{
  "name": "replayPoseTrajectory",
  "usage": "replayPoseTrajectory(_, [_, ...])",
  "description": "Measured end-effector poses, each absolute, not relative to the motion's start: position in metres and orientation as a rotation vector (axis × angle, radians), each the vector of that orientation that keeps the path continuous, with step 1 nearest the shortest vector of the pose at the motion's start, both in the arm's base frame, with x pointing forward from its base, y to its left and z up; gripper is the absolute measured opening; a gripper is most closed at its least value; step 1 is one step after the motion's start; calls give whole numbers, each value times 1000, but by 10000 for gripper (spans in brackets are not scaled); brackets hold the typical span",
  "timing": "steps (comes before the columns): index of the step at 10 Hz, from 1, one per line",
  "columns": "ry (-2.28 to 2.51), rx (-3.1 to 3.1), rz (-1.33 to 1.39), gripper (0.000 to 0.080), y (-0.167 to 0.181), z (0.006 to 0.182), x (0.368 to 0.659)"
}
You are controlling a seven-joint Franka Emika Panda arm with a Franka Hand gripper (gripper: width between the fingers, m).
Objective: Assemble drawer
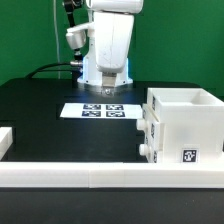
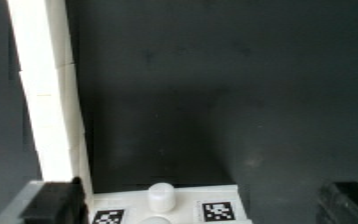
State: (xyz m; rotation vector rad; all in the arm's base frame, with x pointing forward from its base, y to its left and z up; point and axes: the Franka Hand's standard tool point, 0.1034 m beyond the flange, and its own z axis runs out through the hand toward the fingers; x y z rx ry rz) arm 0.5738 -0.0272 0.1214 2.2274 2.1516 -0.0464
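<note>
Hanging upright at the back, arm (image 1: 108, 40) pointing straight down, wrist vertical. Gripper (image 1: 106, 92) hovering low with nothing held. Fingers (image 2: 51, 203) showing dark and spread wide apart in the wrist view, gap between them empty.

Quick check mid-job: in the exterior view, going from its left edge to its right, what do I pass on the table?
Small white part at the left edge → marker board, with the gripper above it in the picture → drawer housing.

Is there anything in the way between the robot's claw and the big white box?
Nothing visible. The gripper hangs over bare table, and only bare black table lies between it and the drawer housing.
</note>
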Motion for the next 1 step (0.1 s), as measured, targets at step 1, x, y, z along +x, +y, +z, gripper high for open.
replayPoseTrajectory(1, [2152, 2227, -47, 649, -27, 121, 574])
